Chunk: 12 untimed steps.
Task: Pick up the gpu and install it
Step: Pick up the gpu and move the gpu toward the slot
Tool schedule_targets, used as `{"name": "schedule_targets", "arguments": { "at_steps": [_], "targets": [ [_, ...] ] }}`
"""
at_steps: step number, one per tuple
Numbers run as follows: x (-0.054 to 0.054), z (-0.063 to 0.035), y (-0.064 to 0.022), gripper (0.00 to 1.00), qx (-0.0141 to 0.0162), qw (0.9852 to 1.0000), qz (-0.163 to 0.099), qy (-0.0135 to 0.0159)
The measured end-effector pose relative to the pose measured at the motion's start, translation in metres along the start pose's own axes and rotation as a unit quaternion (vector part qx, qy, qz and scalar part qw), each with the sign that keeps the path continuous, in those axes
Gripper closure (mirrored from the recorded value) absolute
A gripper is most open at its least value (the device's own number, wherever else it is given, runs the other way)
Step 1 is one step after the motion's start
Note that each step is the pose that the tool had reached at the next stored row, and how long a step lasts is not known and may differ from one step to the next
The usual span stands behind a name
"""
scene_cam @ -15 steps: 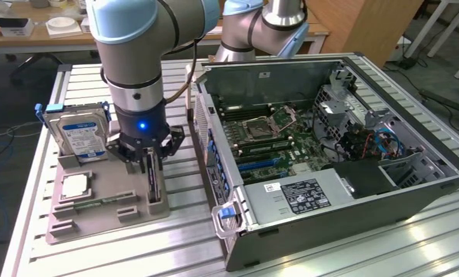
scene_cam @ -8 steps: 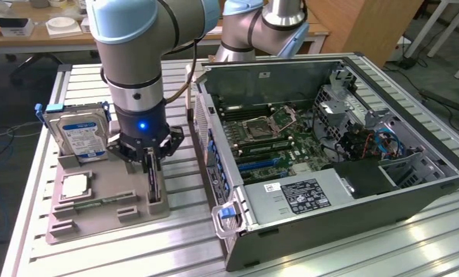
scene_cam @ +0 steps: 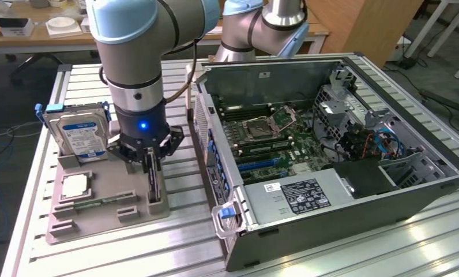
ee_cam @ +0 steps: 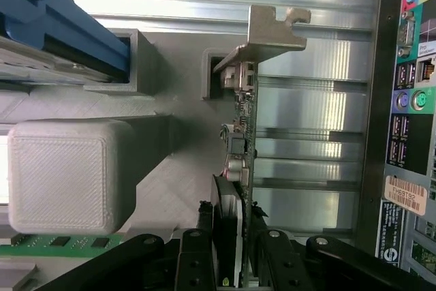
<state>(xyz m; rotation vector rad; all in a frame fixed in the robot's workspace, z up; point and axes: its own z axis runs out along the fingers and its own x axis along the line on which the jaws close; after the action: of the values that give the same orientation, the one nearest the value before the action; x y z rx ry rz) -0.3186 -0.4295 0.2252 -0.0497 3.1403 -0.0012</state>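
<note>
The gpu (scene_cam: 154,186) is a slim dark card standing on edge in a slot of the grey holder (scene_cam: 130,216), on the exterior view's left of the computer case. In the wrist view the gpu (ee_cam: 242,134) runs away from the camera, with its silver bracket (ee_cam: 276,28) at the far end. My gripper (scene_cam: 148,157) has come straight down over it. The gripper (ee_cam: 233,247) has its black fingers (ee_cam: 203,240) against both faces of the card's near end. The card still sits in the holder.
The open computer case (scene_cam: 414,190) lies on the exterior view's right, showing its motherboard and a blue expansion slot (scene_cam: 260,163). The holder also carries a hard drive (scene_cam: 79,135), a processor (scene_cam: 75,184) and a green memory stick (scene_cam: 98,203). The case's rear ports (ee_cam: 409,100) are close beside the card.
</note>
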Motion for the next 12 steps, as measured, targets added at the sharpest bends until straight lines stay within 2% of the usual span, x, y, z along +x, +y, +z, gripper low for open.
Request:
{"name": "schedule_targets", "arguments": {
  "at_steps": [9, 10, 12],
  "targets": [
    [0.0, -0.0001, 0.0, 0.69, 0.0, 1.0, 0.0, 0.0001],
    [0.0, -0.0001, 0.0, 0.74, 0.0, 1.0, 0.0, 0.0001],
    [0.0, -0.0001, 0.0, 0.74, 0.0, 1.0, 0.0, 0.0001]
  ]
}}
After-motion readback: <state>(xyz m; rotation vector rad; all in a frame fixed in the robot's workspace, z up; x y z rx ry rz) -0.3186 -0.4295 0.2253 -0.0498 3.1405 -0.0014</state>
